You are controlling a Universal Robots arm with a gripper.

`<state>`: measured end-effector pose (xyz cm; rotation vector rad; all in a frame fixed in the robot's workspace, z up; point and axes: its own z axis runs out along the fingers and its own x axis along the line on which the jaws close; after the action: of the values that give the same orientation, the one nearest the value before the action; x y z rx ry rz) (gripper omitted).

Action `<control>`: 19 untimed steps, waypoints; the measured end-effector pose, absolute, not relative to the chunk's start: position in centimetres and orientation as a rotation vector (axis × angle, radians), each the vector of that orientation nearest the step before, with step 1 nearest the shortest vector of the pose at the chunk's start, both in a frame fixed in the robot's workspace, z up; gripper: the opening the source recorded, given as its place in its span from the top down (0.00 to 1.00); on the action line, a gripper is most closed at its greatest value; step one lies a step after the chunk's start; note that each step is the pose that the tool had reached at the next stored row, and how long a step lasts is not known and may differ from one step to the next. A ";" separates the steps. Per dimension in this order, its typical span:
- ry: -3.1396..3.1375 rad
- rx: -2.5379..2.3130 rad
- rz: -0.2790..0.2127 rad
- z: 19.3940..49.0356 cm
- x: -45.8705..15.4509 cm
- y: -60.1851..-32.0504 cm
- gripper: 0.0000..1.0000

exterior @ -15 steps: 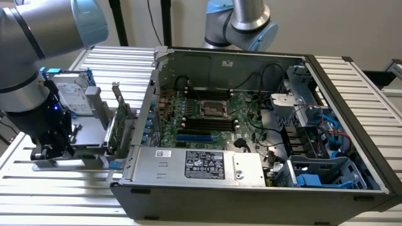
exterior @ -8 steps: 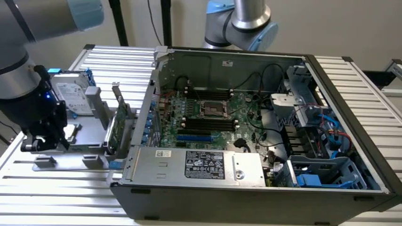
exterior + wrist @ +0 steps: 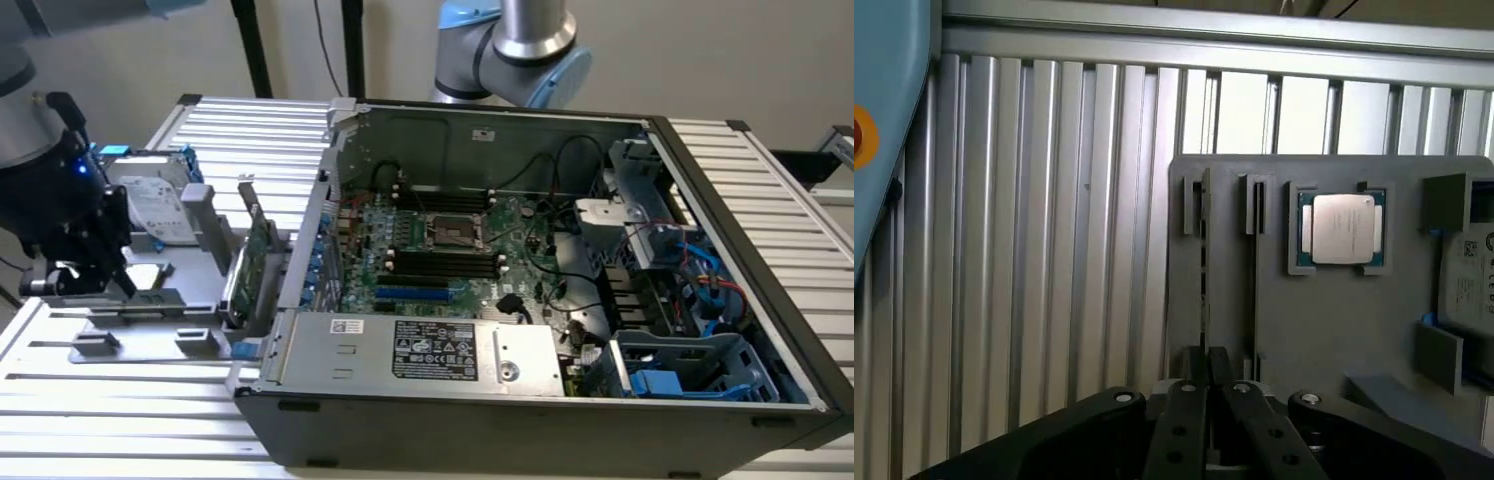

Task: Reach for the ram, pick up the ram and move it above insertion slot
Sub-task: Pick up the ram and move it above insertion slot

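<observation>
Lift stage, by my read: reach looks finished, lift already under way. Black linkage-type gripper (image 3: 1206, 360) sits low over the flat grey fixture plate (image 3: 1324, 330). Plate lies on the ribbed aluminium table (image 3: 1054, 250), just off the exterior view's left of the open dark-grey computer case (image 3: 727, 190).

The ram (image 3: 1204, 255), a long thin stick seen edge-on as a dark narrow strip, is held on edge above a slotted grey holder on that plate. One end runs in between the jaws. The jaws are pinching it. Stick looks raised out of the holder.

Same plate also carries:
- square silver processor chip (image 3: 1342, 228) in its own recess, near the ram holder
- silver hard drive with white label (image 3: 150, 205) at the plate's far side in the exterior view
- tall green expansion card (image 3: 254, 265), upright at the plate's case-side edge; not the ram

Target is the long black memory slots (image 3: 441, 262) on the green motherboard inside the case. They are well apart from the gripper, with the card and case wall between.

Next move, as I judge it, calls for keeping a firm squeeze on the thin board faces and carrying the stick to the memory slots. It also needs enough height to clear the expansion card and case wall.
</observation>
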<state>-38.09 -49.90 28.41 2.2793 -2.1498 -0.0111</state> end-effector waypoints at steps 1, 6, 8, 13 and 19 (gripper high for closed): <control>-2.150 2.279 -0.011 28.9 -38.0 -49.8 0.87; -2.150 2.279 -0.011 31.1 -36.7 -49.6 0.87; -2.150 2.279 -0.011 32.0 -36.2 -49.5 0.87; -2.150 2.279 -0.011 34.2 -34.8 -49.3 0.87; -2.151 2.280 -0.013 35.8 -32.8 -49.2 0.87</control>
<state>-32.78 -49.19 35.76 2.2804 -2.1509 -0.0135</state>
